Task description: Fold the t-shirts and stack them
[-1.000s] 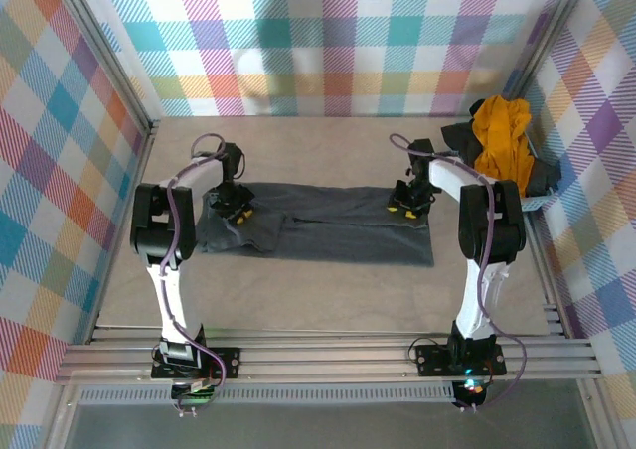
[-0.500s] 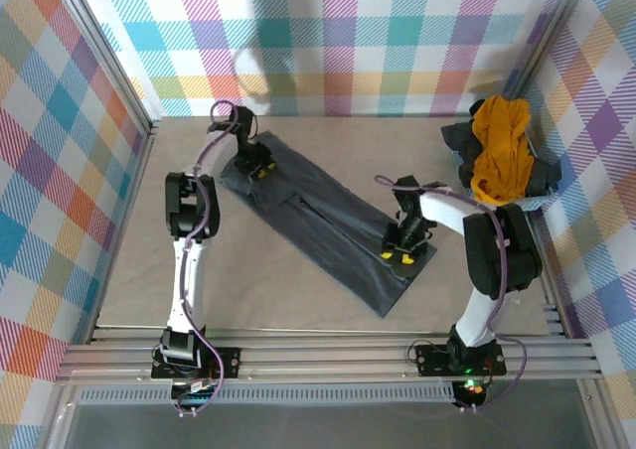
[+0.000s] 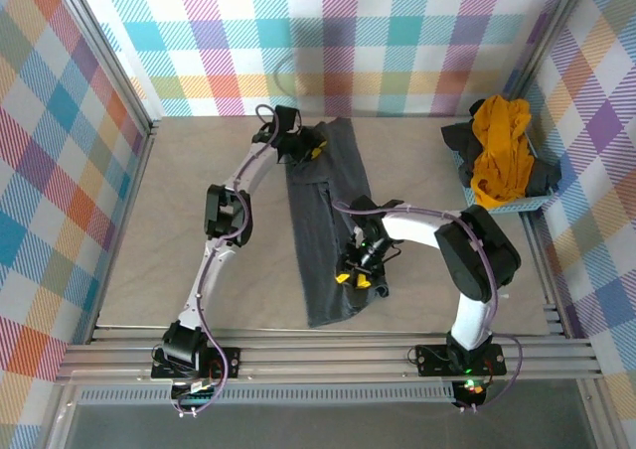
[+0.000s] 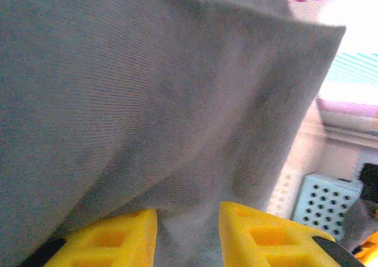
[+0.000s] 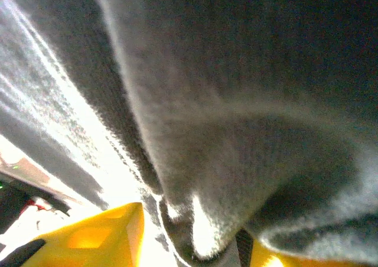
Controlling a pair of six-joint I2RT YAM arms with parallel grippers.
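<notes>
In the top view, the dark grey t-shirt (image 3: pixel 323 230) lies on the tabletop (image 3: pixel 179 240) as a long narrow strip, running from the far middle toward the near edge. The left pincer (image 3: pixel 304 151) is opening at its far end. The right pincer (image 3: pixel 354 276) is open at its right edge near the other end, and a short tail of cloth lies beyond that pincer. The step looks like squaring the strip up for an end-to-end fold. To do that well, both arms should travel together with the cloth lightly taut between them. It should be set down flat before either lets go, with the edges aligned so the halves meet. A mustard-yellow t-shirt (image 3: pixel 500 141) is heaped in the basket (image 3: pixel 502 207) at the right, well apart. The dark cloth beneath it is too bunched to identify.

In the left wrist view, grey cloth lies between the parted yellow fingers (image 4: pixel 112 237). The fabric hides the hem, so I cannot tell how many layers are there.

In the right wrist view, a thick bunch of cloth lies between the parted fingers (image 5: pixel 88 237). One finger is cut off by the frame, and glare washes out the tabletop.
</notes>
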